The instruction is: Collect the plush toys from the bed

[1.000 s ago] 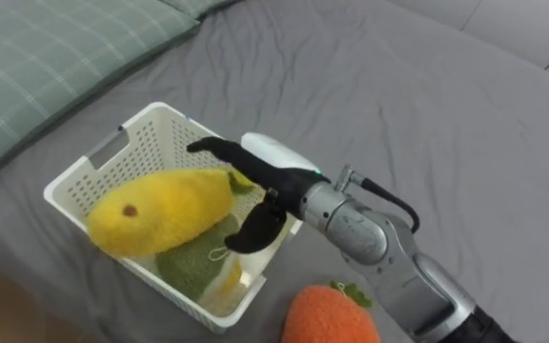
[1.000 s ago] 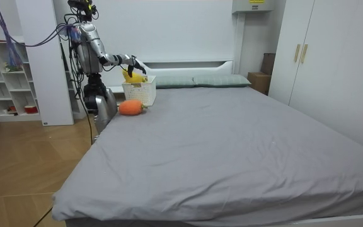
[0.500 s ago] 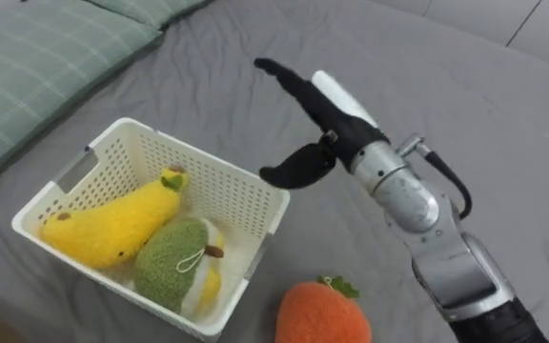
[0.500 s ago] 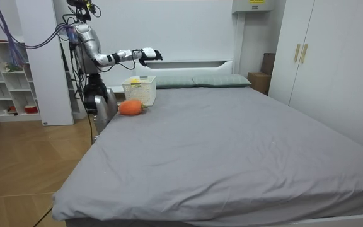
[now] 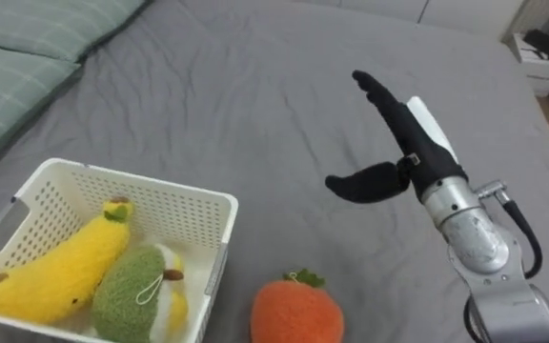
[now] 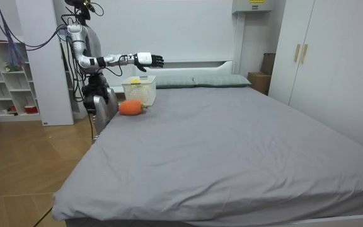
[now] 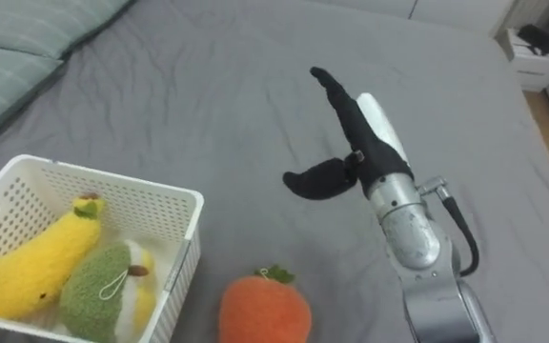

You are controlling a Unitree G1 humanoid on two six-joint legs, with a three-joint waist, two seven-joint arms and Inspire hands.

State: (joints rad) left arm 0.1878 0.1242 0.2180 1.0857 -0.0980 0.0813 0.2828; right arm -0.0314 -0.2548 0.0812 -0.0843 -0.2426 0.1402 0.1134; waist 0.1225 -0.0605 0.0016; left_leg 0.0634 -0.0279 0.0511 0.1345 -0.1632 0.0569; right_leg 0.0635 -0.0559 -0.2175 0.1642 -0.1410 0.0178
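I am holding the right hand (image 5: pixel 416 152) above the bed (image 5: pixel 255 95), fingers straight and spread, gripping nothing. The orange toy (image 5: pixel 295 312) is lying on the bed just beside the basket (image 5: pixel 151 181). For a sound grasp, I am aiming to centre the palm over it before curling.

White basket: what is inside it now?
The white basket holds a yellow banana toy and a green plush toy, side by side. Whatever lies under them is covered.

Banana toy (image 5: pixel 55 276) in basket (image 5: pixel 160 211), round toy (image 5: pixel 294 314) just right (on bed (image 5: pixel 255 95))
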